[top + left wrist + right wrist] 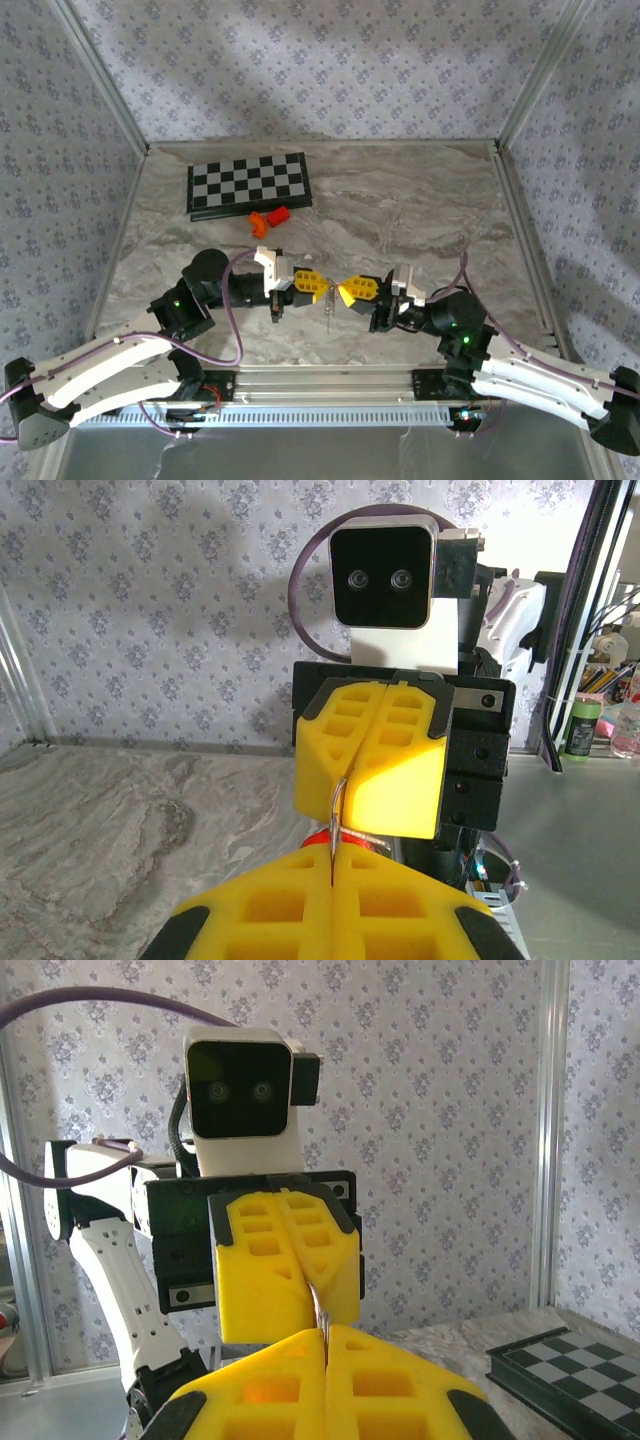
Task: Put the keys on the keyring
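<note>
Top overhead, rear; 2 wrist views face-to-face, close.

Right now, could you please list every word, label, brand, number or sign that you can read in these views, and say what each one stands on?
No text can be read in any view.
Chessboard: plain black and white squares, no letters or numbers.
Green bottle at the far right of the left wrist view: label too small and blurred to read.

The table (400, 210) looks like smooth veined stone, the jaws matt yellow plastic, the keyring wire (335, 810) shiny metal.
</note>
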Robot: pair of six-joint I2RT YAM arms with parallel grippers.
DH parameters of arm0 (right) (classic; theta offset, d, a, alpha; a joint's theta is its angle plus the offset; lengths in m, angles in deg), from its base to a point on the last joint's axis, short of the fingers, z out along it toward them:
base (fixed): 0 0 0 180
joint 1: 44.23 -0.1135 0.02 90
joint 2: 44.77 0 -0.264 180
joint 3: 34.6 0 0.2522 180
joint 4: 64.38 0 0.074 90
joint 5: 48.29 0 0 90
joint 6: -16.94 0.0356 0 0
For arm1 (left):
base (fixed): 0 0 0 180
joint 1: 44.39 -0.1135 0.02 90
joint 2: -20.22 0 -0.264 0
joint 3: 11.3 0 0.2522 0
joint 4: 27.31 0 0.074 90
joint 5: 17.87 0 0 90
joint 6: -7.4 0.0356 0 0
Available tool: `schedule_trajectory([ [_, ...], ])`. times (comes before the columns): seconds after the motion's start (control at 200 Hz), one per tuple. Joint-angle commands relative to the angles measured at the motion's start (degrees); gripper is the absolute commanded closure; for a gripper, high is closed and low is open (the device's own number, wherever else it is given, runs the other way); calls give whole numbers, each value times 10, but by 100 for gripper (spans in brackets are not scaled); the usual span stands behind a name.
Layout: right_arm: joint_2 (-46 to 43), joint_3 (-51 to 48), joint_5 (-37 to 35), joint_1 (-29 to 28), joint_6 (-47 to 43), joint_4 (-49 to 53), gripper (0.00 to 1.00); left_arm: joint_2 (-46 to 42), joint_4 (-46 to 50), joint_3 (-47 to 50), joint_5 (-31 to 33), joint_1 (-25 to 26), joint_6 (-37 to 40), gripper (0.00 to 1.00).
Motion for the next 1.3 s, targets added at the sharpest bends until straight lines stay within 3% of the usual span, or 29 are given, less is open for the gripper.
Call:
schedule_trajectory([
  [0.0,-10,0,-5,-7,-10,-20,100,-4,-22,-15,-3,4,5,100],
  [1.294,-10,-6,-26,-14,-22,-16,100,-2,-24,-16,-8,7,3,100],
])
